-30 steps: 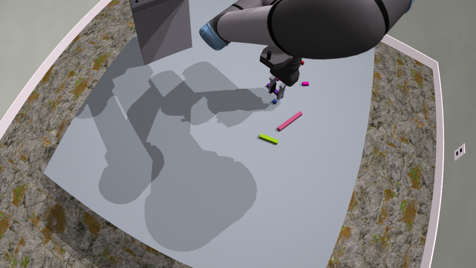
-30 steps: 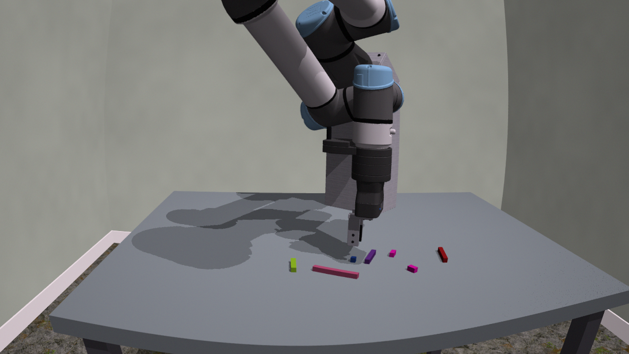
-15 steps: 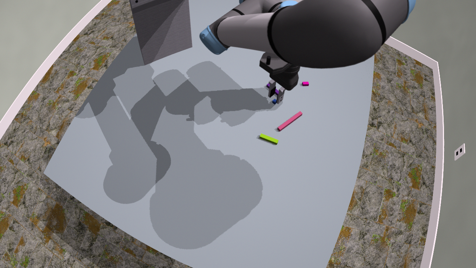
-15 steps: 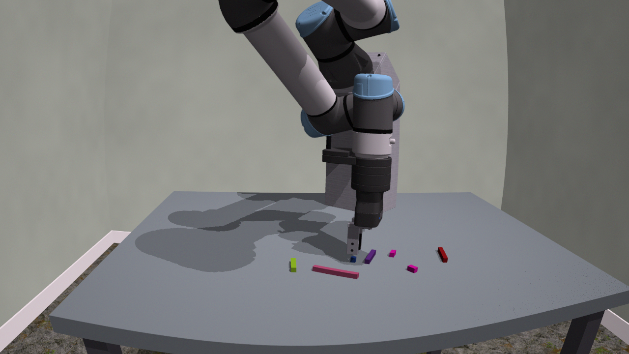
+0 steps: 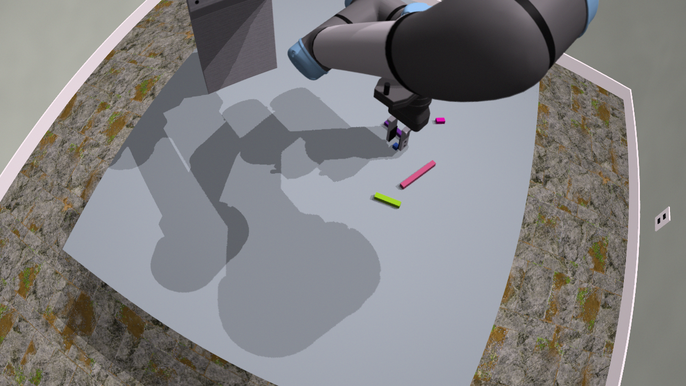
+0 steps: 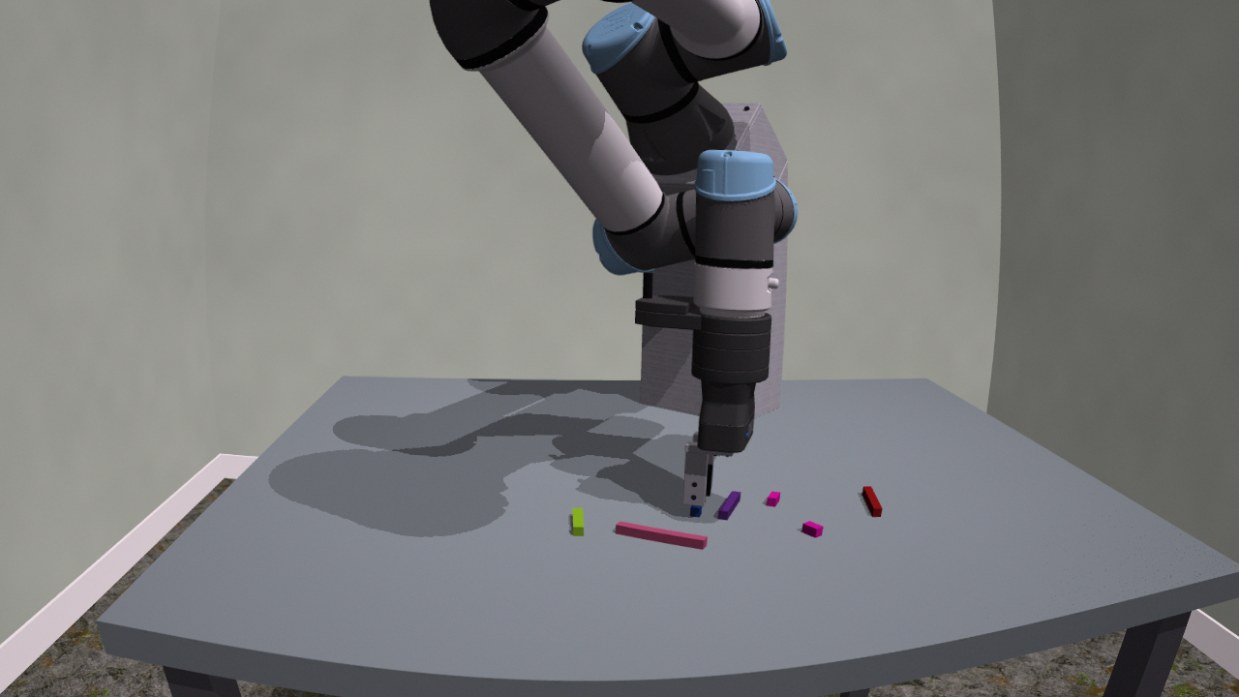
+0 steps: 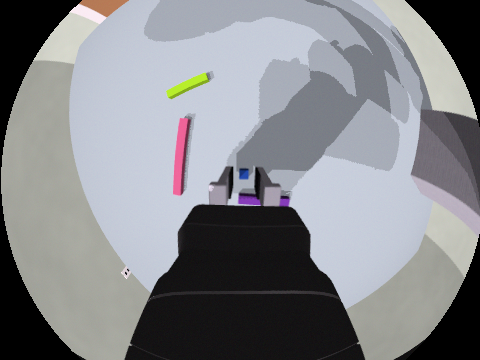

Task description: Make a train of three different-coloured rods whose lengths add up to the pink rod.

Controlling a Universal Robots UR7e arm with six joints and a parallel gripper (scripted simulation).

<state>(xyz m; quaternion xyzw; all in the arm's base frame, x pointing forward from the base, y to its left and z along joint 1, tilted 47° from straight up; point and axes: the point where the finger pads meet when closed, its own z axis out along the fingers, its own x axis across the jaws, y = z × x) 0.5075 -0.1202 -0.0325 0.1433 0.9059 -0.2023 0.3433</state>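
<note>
My gripper [image 5: 399,138] is open and low over the table, shown also in the side view [image 6: 696,498] and the wrist view [image 7: 246,188]. The small blue rod [image 5: 395,146] [image 6: 694,511] lies right at the fingertips and shows between the two fingers in the wrist view [image 7: 244,174]. I cannot tell if the fingers touch it. The purple rod [image 6: 728,504] lies flat just beside it, partly hidden by the fingers [image 5: 389,125]. The pink rod [image 5: 417,174] and the lime rod [image 5: 387,199] lie nearer the front. Two magenta rods [image 6: 771,498] [image 6: 811,529] lie to the right.
A red rod [image 6: 871,500] lies furthest right; the arm hides it in the top view. A tall grey block [image 5: 232,43] stands at the back of the table. The arm's upper links hang over the rods.
</note>
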